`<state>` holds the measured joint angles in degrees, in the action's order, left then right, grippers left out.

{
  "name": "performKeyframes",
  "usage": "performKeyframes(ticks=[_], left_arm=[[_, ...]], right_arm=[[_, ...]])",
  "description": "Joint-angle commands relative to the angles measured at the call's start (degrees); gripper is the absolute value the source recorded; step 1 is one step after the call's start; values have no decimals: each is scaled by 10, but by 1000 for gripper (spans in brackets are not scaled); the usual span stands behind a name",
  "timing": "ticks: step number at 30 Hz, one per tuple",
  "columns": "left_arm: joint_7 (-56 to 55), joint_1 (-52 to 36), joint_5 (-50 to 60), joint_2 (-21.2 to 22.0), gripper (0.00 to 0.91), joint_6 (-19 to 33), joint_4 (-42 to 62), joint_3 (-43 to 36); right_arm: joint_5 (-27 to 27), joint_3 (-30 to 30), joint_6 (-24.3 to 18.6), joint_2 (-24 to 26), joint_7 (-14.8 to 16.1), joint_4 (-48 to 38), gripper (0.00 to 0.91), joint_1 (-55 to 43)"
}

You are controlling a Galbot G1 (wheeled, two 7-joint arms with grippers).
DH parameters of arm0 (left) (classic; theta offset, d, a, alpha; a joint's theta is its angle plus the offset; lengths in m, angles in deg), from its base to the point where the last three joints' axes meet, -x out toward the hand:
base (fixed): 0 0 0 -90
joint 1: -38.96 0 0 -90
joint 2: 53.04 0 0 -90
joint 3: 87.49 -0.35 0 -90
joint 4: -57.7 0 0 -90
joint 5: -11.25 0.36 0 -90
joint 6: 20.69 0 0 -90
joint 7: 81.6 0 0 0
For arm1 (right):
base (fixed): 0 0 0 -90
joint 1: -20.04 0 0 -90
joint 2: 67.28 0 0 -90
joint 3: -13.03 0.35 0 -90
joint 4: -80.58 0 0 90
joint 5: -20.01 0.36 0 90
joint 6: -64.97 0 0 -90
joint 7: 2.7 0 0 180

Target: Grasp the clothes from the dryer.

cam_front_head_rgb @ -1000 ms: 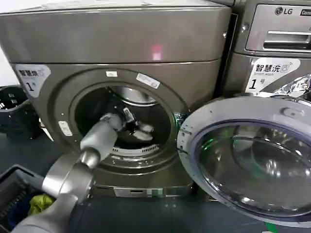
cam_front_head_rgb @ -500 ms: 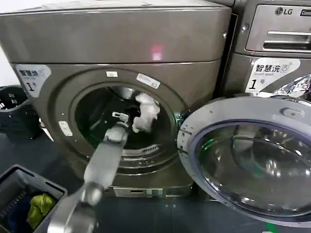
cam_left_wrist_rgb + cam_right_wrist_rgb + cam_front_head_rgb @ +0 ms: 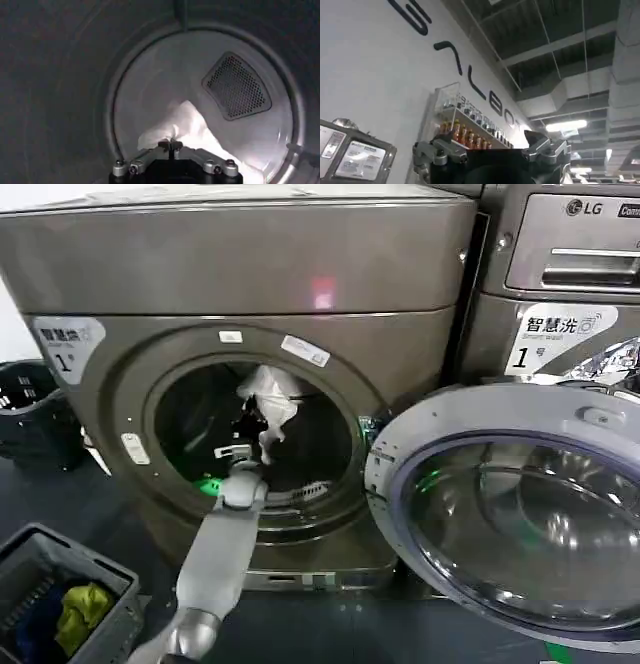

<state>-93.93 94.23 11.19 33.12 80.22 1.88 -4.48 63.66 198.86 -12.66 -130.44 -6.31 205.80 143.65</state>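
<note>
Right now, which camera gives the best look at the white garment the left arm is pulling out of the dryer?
The head view: the clothes hang from the left pincer in the dryer mouth, whole shape visible. The left wrist view shows the fabric bunched at the shut tips, partly hidden. The right wrist view faces a wall and ceiling.

An LG washer [image 3: 570, 274] stands just right of the open machine, with a white "1" label [image 3: 553, 336] on its front. Low on the left sits a grey basket [image 3: 40, 556] holding a yellow-green cloth [image 3: 82, 606] and something dark blue. Another dark basket [image 3: 30, 409] stands farther back on the left. Bottles [image 3: 465, 131] line a wall shelf.
</note>
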Motion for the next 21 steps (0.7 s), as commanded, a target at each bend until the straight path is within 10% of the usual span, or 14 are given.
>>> performKeyframes(ticks=[1, 21], left_arm=[[-20, 7, 1, 3, 0, 4, -8, 4], [28, -3, 1, -8, 0, 4, 3, -12]], right_arm=[[0, 5, -6, -1, 1, -2, 907, 1], [-4, 30, 14, 1, 13, -4, 907, 4]])
